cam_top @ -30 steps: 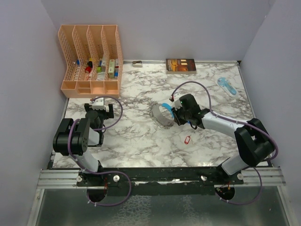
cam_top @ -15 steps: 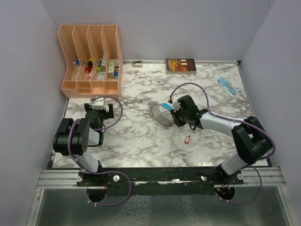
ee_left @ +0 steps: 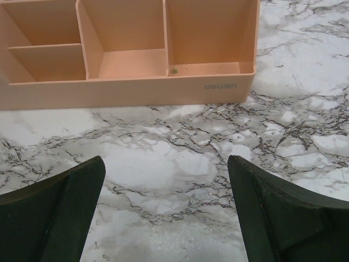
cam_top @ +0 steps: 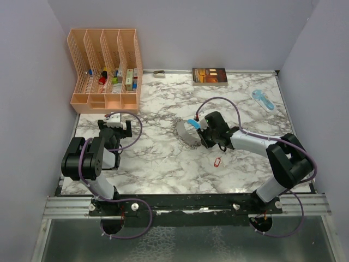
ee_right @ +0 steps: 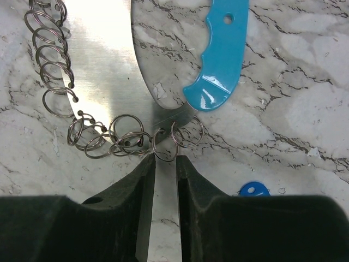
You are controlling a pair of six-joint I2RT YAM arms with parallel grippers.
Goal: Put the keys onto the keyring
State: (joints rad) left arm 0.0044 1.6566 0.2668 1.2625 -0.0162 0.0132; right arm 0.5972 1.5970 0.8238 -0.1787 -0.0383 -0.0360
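Observation:
The keyring [cam_top: 187, 135] lies mid-table: a curved metal strip [ee_right: 106, 65] strung with several wire rings and a light-blue strap [ee_right: 218, 54]. My right gripper [cam_top: 203, 134] is at its right end. In the right wrist view the gripper [ee_right: 165, 158] has its jaws nearly closed, with the lower arc of one ring [ee_right: 163, 146] between the tips. The dark blue key [ee_right: 253, 189] lies on the table just right of the fingers. The red key [cam_top: 216, 161] lies nearer the front. My left gripper [cam_top: 115, 126] is open and empty; in its wrist view [ee_left: 163, 164] it is over bare marble.
A peach desk organizer [cam_top: 106, 65] stands at the back left, close ahead of the left gripper [ee_left: 131, 54]. A brown book [cam_top: 209, 76] and a small object [cam_top: 159, 73] lie by the back wall. A pale-blue see-through object [cam_top: 263, 100] lies at the back right.
My right gripper has moved down a little at the keyring's right end. The keyring, the red key and the left arm have not moved.

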